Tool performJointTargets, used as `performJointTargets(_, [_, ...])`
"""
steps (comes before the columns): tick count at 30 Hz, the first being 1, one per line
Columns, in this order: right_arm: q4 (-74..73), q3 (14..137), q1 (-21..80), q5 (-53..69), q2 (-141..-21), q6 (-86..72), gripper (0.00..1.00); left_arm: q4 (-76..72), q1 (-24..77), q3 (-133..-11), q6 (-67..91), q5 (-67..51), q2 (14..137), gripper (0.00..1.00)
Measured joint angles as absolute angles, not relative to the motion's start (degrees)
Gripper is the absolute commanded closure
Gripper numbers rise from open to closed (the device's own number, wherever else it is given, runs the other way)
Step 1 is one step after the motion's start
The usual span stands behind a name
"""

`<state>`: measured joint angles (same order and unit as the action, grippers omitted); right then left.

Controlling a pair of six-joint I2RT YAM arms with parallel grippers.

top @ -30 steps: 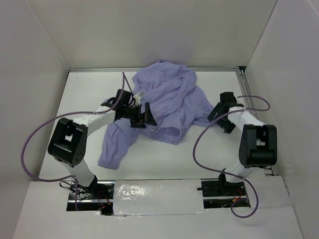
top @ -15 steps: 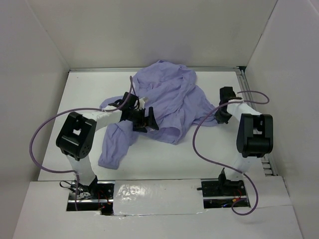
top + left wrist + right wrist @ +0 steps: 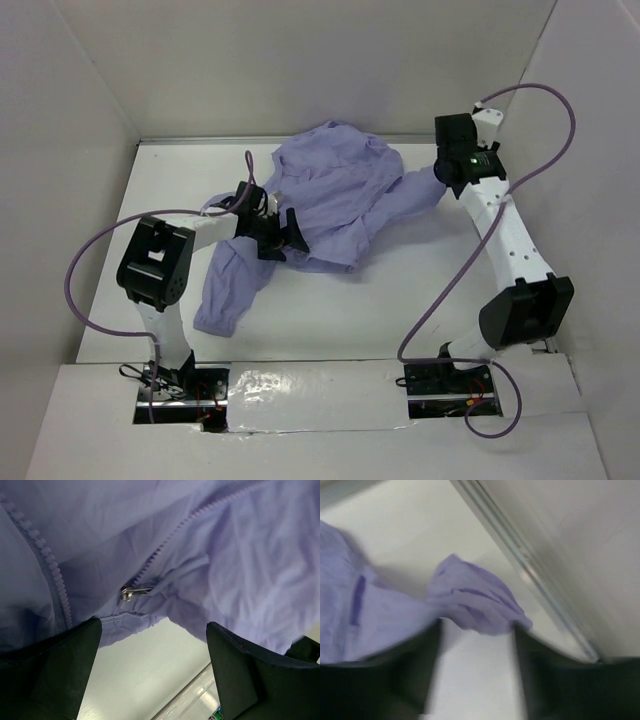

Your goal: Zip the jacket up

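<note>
Two grippers are working on one lavender jacket (image 3: pixel 335 190), which is lying crumpled across the middle of the white table (image 3: pixel 330 310). Nearest, the left gripper (image 3: pixel 288 236) is standing wide open at the hem, with the metal zipper pull (image 3: pixel 131 593) lying just beyond its fingers. Farther back, the right gripper (image 3: pixel 476 625) is letting go of a bunched sleeve end (image 3: pixel 470 602), though that view is blurred

Lab test cell (plain white walls (image 3: pixel 330 60), bare table (image 3: pixel 330 310)).

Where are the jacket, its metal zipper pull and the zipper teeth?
jacket (image 3: pixel 335 190): top external view, middle of its crumpled body.
zipper pull (image 3: pixel 131 593): left wrist view, its metal slider.
zipper teeth (image 3: pixel 45 560): left wrist view, midway along the left row.
</note>
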<state>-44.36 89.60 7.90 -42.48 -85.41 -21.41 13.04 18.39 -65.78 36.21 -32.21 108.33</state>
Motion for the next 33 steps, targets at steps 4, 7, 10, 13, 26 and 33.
performJointTargets(4, [-47.62,89.84,10.13,-45.12,-89.58,-19.68,0.00,11.46,18.39,-63.48,35.51,-33.56,106.76,0.01])
performJointTargets(7, [-48.75,85.30,12.95,-43.38,-90.06,-20.10,0.00,12.49,18.90,-61.12,34.46,-33.98,103.85,0.01])
performJointTargets(10, [-48.53,80.73,16.80,-37.58,-88.01,-20.05,0.00,14.41,20.10,-60.47,33.45,-33.93,99.35,0.01])
performJointTargets(13, [-46.68,77.47,19.86,-28.34,-84.64,-19.27,0.00,15.25,20.84,-60.25,33.15,-33.30,93.30,0.01])
performJointTargets(26, [-31.16,82.43,40.58,1.23,-101.06,-15.77,0.00,26.22,6.33,-44.86,45.60,-17.98,73.58,0.01])
performJointTargets(33, [-30.72,93.97,50.52,2.70,-116.14,-11.94,0.00,34.70,0.99,-34.30,56.80,-10.28,59.68,0.01])
